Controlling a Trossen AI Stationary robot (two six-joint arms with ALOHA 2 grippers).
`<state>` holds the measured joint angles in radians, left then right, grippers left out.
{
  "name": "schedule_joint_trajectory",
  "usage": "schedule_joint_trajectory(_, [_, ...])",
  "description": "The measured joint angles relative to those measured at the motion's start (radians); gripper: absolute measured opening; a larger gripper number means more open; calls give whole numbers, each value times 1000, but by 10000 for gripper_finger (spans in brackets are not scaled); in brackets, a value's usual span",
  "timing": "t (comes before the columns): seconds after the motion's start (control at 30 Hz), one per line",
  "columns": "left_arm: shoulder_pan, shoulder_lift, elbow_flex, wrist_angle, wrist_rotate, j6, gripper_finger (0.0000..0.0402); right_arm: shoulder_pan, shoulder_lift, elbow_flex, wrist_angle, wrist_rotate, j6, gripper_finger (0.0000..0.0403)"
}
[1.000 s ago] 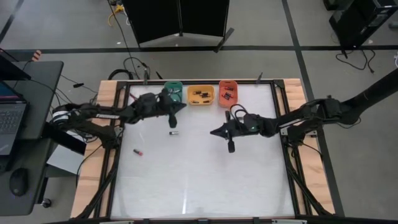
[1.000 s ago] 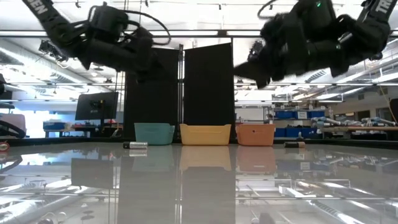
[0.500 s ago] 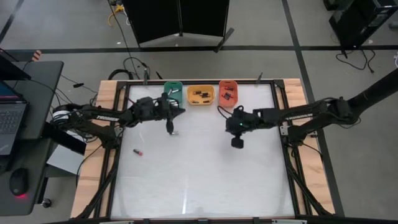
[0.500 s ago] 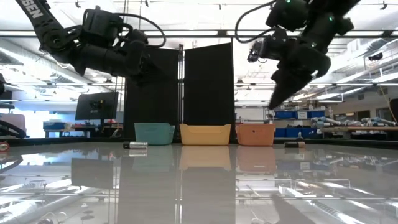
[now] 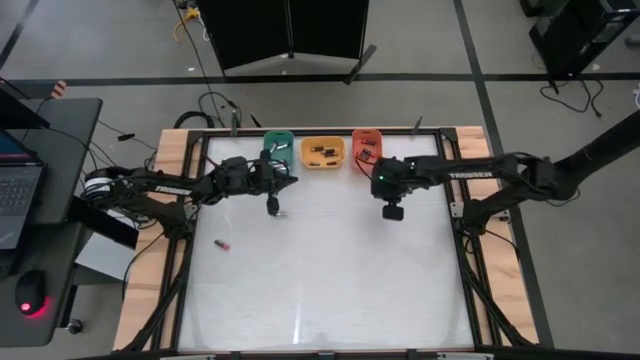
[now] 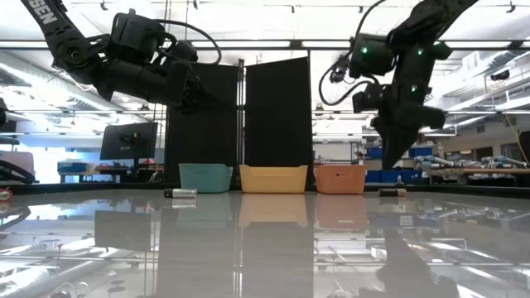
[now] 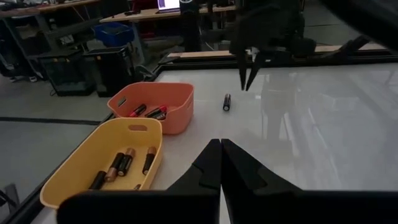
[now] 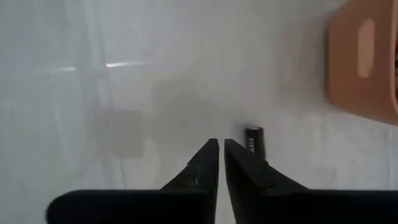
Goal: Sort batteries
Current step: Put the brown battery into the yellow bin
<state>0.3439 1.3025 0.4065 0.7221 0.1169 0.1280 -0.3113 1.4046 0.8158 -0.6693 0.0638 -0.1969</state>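
left end effector [image 5: 277, 181] closed, right end effector [image 5: 391, 199] nearly closed

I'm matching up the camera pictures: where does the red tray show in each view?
High view: red tray, rightmost of three at the table's far edge.
Low view: rightmost tray, mid-picture.
Left wrist view: beside the yellow tray.
Right wrist view: just beyond the loose battery.
Shared landmark: the right gripper.

Both arms are matte black and jointed, with white lettering along the links, though only part of it can be read. A green light glows on the right arm [image 6: 397, 74] just above its jaws, and black cable loops beside each wrist.
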Motion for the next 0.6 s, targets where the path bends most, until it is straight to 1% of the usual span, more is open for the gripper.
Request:
schedule_joint_trajectory(0.13, [0, 0, 0, 1, -3, 2, 12, -32, 39, 0, 4, 22, -30, 63])
schedule_joint_trajectory(0.3, [0, 1, 0, 12, -4, 2, 12, -64, 79, 0, 15, 25, -44, 103])
schedule_joint_trajectory(0.37, [0, 1, 0, 12, -9, 2, 12, -74, 90, 0, 17, 52, -47, 117])
schedule_joint_trajectory(0.47, [0, 1, 0, 10, -10, 2, 12, -90, 110, 0, 17, 73, -52, 129])
schedule_joint_trajectory(0.6, [0, 1, 0, 8, -10, 2, 12, -106, 145, 0, 20, 73, -72, 131])
